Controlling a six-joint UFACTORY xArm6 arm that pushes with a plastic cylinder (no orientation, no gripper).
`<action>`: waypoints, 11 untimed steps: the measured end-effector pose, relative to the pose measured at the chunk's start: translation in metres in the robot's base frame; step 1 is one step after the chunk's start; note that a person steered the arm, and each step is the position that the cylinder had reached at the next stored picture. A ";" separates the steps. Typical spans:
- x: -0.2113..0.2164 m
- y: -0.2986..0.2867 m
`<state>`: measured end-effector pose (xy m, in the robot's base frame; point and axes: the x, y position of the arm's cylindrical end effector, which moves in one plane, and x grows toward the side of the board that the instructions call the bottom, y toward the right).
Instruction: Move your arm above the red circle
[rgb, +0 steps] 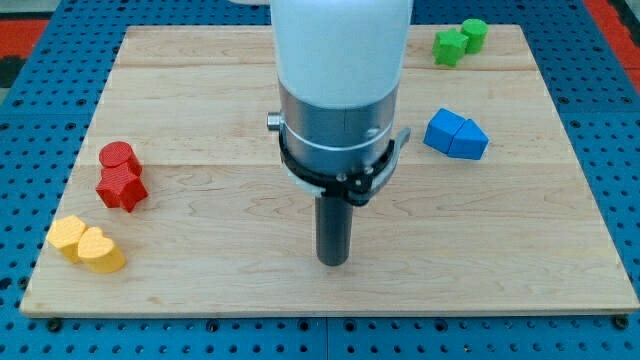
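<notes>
The red circle (117, 156), a short red cylinder, sits near the board's (200, 280) left edge, touching a red star (124, 187) just below it, which hides its lower rim. My tip (333, 262) rests mid-board, well to its right, touching no block; there are no jaws to open or close. The arm's (340, 60) upper body is cut off at the view's top.

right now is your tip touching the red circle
Apart. The camera view shows my tip near the board's middle, with a wide stretch of bare wood between it and the red circle at the view's left.
</notes>
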<state>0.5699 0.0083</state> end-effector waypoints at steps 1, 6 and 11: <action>0.002 0.000; -0.055 -0.090; -0.296 -0.313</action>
